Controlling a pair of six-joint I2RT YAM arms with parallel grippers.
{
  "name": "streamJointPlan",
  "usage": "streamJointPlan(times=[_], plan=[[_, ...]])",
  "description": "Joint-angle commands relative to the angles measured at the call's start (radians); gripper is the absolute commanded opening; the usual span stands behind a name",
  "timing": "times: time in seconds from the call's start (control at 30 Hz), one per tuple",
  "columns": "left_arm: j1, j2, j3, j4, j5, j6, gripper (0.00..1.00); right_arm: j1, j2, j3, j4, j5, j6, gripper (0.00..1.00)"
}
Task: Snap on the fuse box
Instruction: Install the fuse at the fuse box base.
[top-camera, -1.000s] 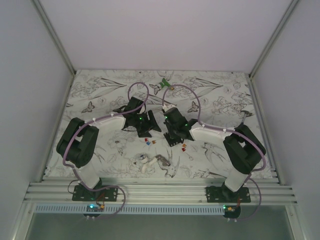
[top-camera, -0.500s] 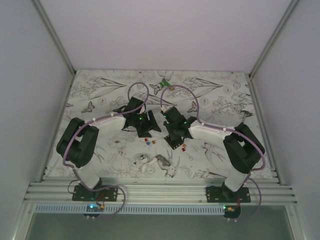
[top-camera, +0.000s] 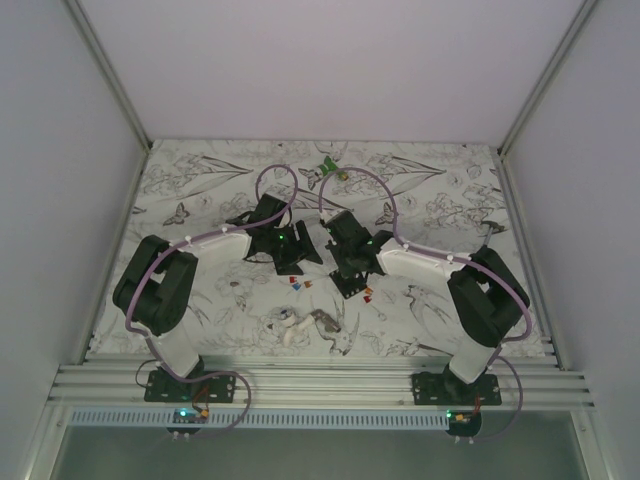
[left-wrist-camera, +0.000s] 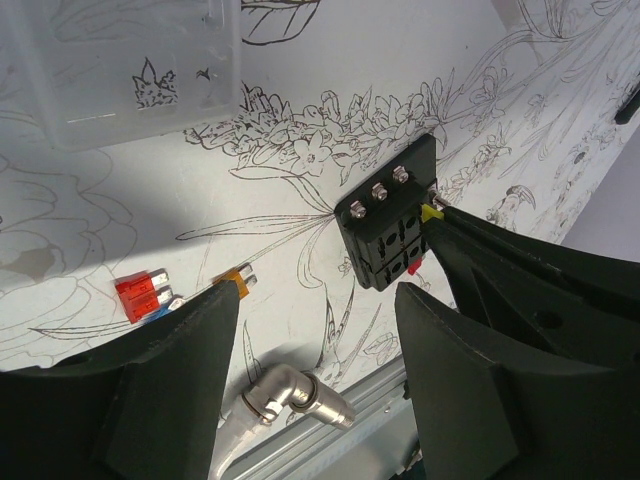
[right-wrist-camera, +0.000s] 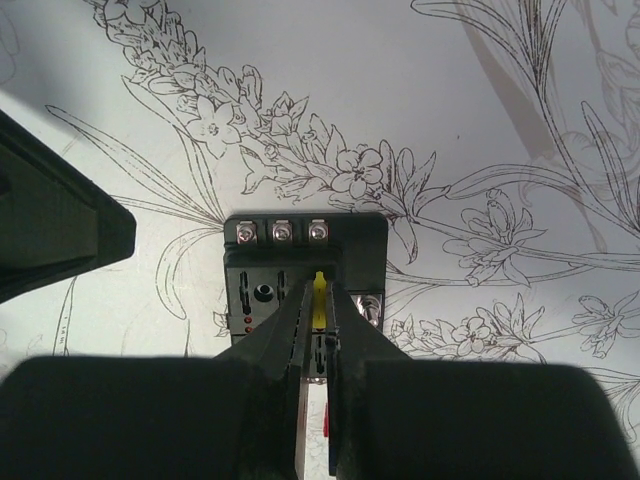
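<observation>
Fuse box (right-wrist-camera: 268, 252), black, on floral worktop (left-wrist-camera: 400, 60), right tool (right-wrist-camera: 318, 298) pinching yellow fuse (right-wrist-camera: 319, 290) at its slotted face, left tool (left-wrist-camera: 318, 300) spread wide to its left.

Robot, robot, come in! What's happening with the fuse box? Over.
Left gripper open. Right gripper shut on small yellow fuse, over the black square plastic fuse box. Loose red and orange fuses nearby, not blocking.

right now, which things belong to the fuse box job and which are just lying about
Job: black square plastic fuse box; yellow blade fuse pinched in right gripper; open left gripper; clear plastic cover, probably its lid.
Lying about: loose red and orange fuses; bent metal fitting; green plastic object; white-and-grey clump of parts.
</observation>
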Motion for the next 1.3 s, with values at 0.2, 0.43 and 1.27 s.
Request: streamJointPlan(times=[0.2, 0.43, 1.27], plan=[[0.002, -0.013, -0.012, -0.005, 0.010, 0.002, 0.66, -0.002, 0.001, 0.018, -0.040, 0.007, -0.016, 0.02], [0.002, -0.014, -0.014, -0.005, 0.010, 0.000, 0.66, -0.029, 0.009, -0.028, -0.032, 0.006, -0.003, 0.00], [0.004, -0.068, -0.032, -0.009, -0.021, 0.018, 0.67, -0.114, 0.215, -0.025, -0.020, -0.029, 0.087, 0.00]])
